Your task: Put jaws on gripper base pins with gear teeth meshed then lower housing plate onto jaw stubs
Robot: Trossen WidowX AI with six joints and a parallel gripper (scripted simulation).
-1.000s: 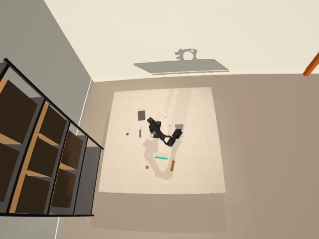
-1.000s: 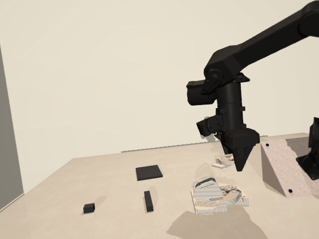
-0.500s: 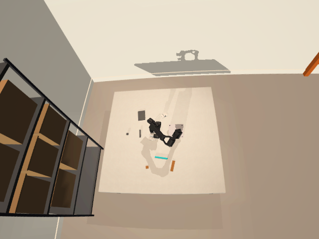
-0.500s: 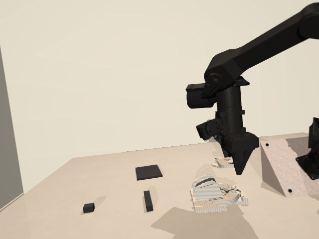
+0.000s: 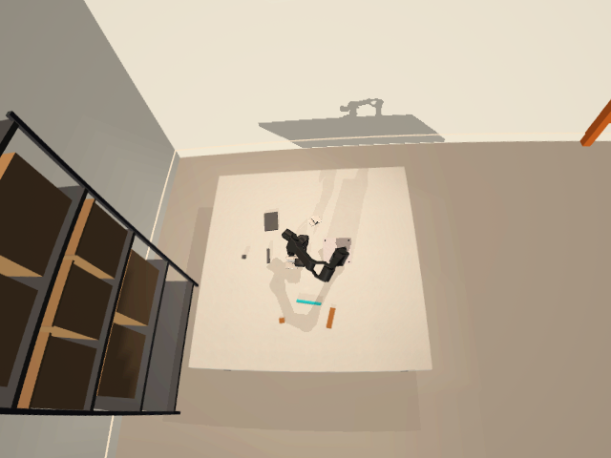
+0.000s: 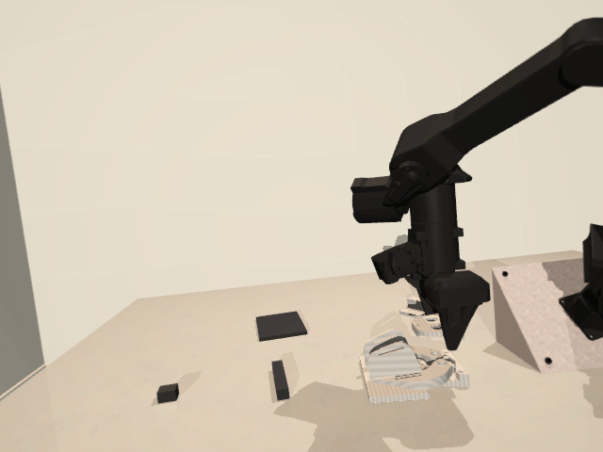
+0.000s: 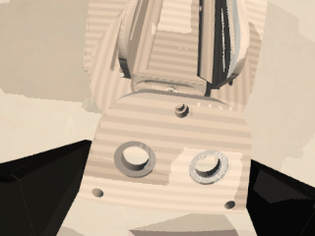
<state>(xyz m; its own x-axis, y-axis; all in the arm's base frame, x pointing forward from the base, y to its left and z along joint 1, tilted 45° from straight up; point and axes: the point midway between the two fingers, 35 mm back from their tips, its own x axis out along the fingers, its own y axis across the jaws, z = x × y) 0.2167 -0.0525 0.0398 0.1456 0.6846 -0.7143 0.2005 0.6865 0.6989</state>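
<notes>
My gripper (image 6: 440,330) (image 7: 169,162) points down, with its fingers on the two side edges of the pale housing plate (image 6: 423,330) (image 7: 167,128). It is shut on this plate, which shows two round holes and a small peg or screw in the wrist view. The plate is held above the table, overlapping the near end of the gripper base (image 6: 394,364) (image 7: 172,59) in the wrist view. The base has a raised striped body. Pale curved parts (image 6: 435,357) lie at its right end in the exterior view; whether they are jaws seated on the pins with teeth meshed, I cannot tell. The plate hides the pins in the wrist view.
A speckled sloped block (image 5: 330,246) (image 6: 521,311) stands to the right. A dark panel (image 5: 270,220) (image 6: 281,326), dark bar (image 5: 268,255) (image 6: 280,381) and dark cube (image 5: 243,257) (image 6: 168,393) lie left. Small pale parts (image 5: 314,220) lie behind. Teal (image 5: 308,301) and orange bars (image 5: 330,318) lie in front.
</notes>
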